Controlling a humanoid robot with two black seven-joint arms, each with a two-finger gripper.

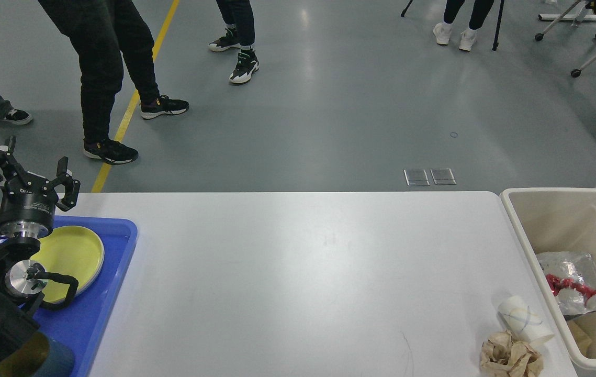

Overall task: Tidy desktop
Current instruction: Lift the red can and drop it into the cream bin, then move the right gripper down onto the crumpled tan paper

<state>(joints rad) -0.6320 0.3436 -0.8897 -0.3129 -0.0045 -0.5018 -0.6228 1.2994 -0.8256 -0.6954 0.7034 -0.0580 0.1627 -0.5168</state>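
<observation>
Desktop counter [298,272] fills the foreground, nearly cleared: a paper cup [524,319] and crumpled brown paper [510,356] lie beside the beige bin [538,251], seemingly awaiting disposal. Left gripper [25,170] hovers over the blue tray [104,303], jaws spread, empty; right gripper unseen.

On the desktop [298,272], a paper cup [525,320] lies touching crumpled brown paper [510,358] beside the beige bin [549,220].

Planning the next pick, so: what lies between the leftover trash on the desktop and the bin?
Nothing visible. The paper cup and crumpled paper lie at the desktop's right edge, right beside the bin; only its wall separates them. The right gripper is out of view.
</observation>
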